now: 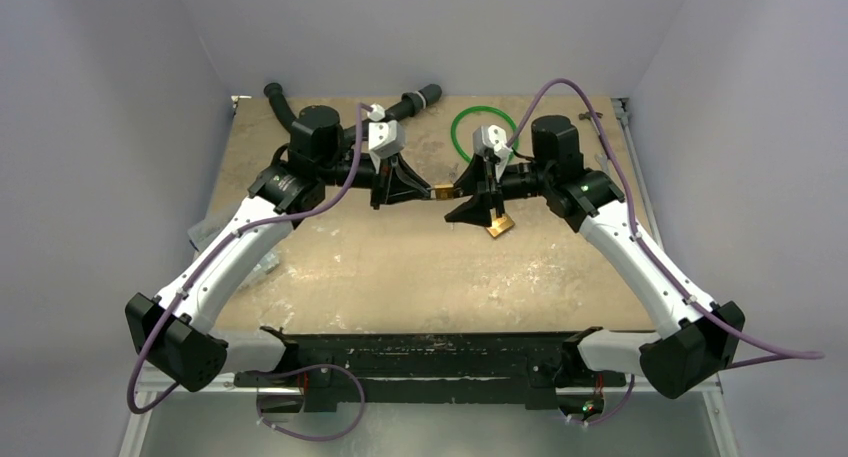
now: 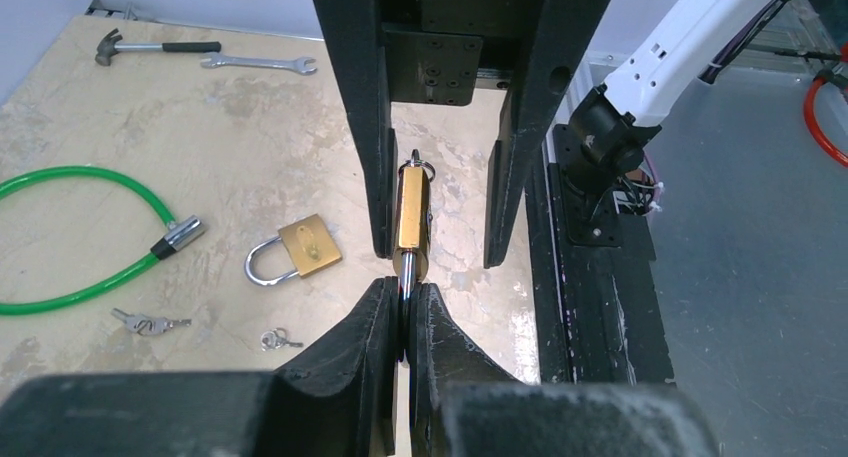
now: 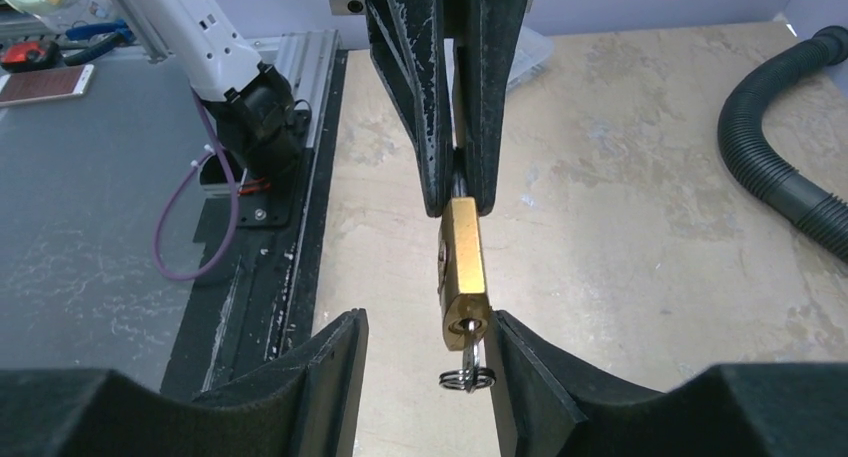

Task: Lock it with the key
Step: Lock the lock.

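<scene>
The left gripper (image 2: 405,302) is pressing its fingers together on the silver shackle of the lock (image 2: 411,222). It is holding the lock off the table (image 2: 250,157), with the brass body sticking straight out past the fingertips. At the end of the body farthest from that gripper, the key (image 3: 469,354) is sitting in the keyhole, with its small ring hanging free.

The right gripper (image 3: 428,322) is facing the left one tip to tip. Its fingers are standing spread on either side of the lock's key end, and the key is lying in the gap between them. One finger is sitting very close to the brass; I cannot tell whether it is touching.

Lower down, beside the pinched shackle on the side away from the arm bases, a second padlock (image 2: 300,249) is lying flat on the table. Further out on that side, loose keys (image 2: 150,324) and a green cable loop (image 2: 170,239) are resting on the surface. Well beyond the right gripper's fingers, a hammer (image 2: 115,47) and a wrench (image 2: 258,64) are lying near the table's edge. Behind the left gripper, a black hose (image 3: 780,167) is curving across the tabletop.
</scene>
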Robot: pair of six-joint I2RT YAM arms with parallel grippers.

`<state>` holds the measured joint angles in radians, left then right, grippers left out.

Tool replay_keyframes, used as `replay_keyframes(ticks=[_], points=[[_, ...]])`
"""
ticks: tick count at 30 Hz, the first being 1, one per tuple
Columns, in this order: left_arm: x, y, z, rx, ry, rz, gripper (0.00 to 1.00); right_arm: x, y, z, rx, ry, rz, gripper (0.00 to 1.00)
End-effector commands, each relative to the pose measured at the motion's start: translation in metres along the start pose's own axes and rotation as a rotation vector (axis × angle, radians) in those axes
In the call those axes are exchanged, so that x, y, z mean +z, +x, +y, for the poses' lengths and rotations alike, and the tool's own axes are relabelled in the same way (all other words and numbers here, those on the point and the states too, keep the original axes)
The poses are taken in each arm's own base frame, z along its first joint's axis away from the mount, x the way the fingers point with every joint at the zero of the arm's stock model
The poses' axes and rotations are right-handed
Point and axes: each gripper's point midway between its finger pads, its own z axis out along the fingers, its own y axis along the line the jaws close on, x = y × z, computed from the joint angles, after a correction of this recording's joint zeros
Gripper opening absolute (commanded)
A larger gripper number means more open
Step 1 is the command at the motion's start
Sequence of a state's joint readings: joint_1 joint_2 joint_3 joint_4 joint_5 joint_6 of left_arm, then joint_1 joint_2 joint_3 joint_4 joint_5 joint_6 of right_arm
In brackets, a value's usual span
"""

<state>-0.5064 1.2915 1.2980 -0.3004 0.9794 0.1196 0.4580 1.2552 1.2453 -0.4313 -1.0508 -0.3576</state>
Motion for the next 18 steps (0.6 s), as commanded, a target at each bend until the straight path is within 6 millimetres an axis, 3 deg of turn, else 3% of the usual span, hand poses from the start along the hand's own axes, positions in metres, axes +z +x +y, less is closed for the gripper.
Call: replay_keyframes(ticks=[1,6,11,15,18], points=[[0.001,-0.035,-0.013,0.124,0.034,-0.064,0.0,-0.003,-0.028,0.007,-0.049,-0.023,-0.054,0.53],[0.011,-0.031,-0.019,0.131,0.044,-0.045,0.0,-0.002,-0.026,0.009,-0.048,-0.027,-0.051,0.48],[0.013,-0.031,-0.016,0.132,0.031,-0.043,0.0,-0.002,-0.021,0.01,-0.052,-0.025,-0.039,0.29],[0.014,-0.028,-0.014,0.118,0.017,-0.036,0.0,-0.001,-0.016,0.012,-0.062,-0.03,-0.022,0.0],[0.014,-0.025,-0.005,0.1,-0.029,-0.025,0.0,-0.002,-0.017,0.013,-0.074,-0.025,-0.017,0.0]])
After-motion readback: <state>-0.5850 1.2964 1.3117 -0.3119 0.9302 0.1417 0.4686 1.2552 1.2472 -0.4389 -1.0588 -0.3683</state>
